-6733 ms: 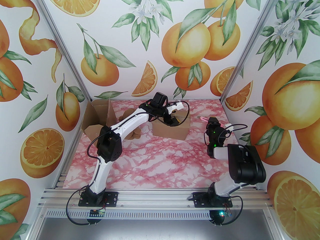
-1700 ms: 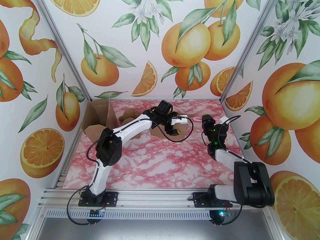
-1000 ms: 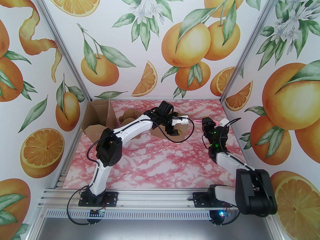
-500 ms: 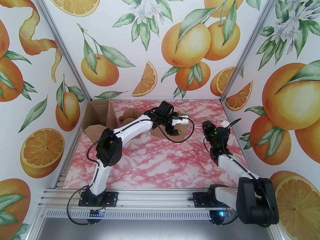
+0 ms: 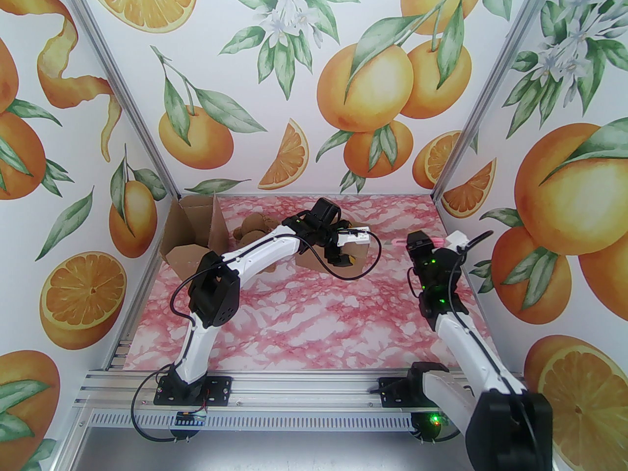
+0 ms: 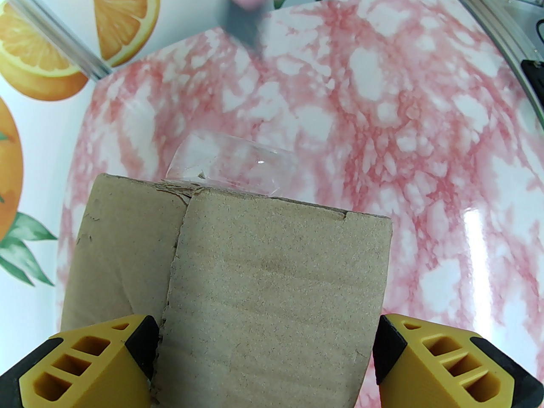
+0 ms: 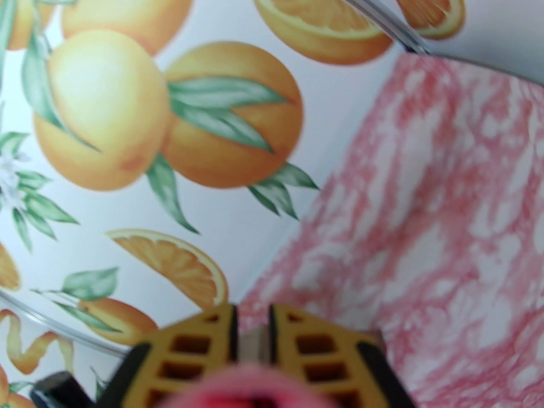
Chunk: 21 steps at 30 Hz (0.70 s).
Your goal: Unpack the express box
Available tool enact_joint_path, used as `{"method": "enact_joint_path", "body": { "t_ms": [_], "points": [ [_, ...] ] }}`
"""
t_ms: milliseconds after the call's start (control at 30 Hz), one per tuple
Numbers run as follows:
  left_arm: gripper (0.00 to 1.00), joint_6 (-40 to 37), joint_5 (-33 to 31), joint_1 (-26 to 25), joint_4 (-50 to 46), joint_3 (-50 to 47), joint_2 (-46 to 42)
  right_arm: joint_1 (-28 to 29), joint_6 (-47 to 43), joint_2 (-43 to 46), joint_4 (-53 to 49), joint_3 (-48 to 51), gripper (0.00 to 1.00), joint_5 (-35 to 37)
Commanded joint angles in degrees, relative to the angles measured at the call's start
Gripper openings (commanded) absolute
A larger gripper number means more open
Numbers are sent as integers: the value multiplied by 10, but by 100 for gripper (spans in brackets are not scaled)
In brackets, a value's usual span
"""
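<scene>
Unpacking at the cutting stage: I have the left gripper (image 6: 263, 330) set down over the express box (image 6: 276, 249), which sits toward the back of the pink marble table (image 5: 304, 322), right of centre. Its jaws are spread wide, and the yellow fingers (image 6: 97, 359) seem to press against either side of the upper cardboard flap, bracing it. The right gripper (image 7: 253, 313) is clamped narrowly on a pink-handled knife (image 6: 245, 7). The knife is blurred in the wrist views and is held above the table, well apart from the box on its right. A strip of clear tape (image 6: 231, 166) juts off the box's far edge. The seam between the two flaps looks ragged and parted, so I judge the tape along the top is cut through, though I cannot tell about the sides. An opened carton (image 5: 189, 233) stands at the back left, with brown lumpy items (image 5: 250, 228) beside it. The next move, as I read it, calls for parking the knife safely away from the box. After that I would get a finger under the raised flap edge and fold it back while the box is kept from sliding.
</scene>
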<state>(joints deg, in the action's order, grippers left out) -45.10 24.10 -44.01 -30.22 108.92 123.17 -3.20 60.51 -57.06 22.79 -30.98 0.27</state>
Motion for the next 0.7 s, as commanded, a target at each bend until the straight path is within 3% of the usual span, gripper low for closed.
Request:
{"method": "enact_joint_path", "body": {
  "t_ms": [0,300,667],
  "points": [
    [86,8,4,2,-20,-8,-12,-3,2,-28,17,-6,0,6],
    [86,10,5,0,-18,-9,-10,14,57,-140,181,-7,0,-33],
    [87,15,-7,-4,-14,-4,-9,18,88,-197,236,-7,0,-42]
  ]
}}
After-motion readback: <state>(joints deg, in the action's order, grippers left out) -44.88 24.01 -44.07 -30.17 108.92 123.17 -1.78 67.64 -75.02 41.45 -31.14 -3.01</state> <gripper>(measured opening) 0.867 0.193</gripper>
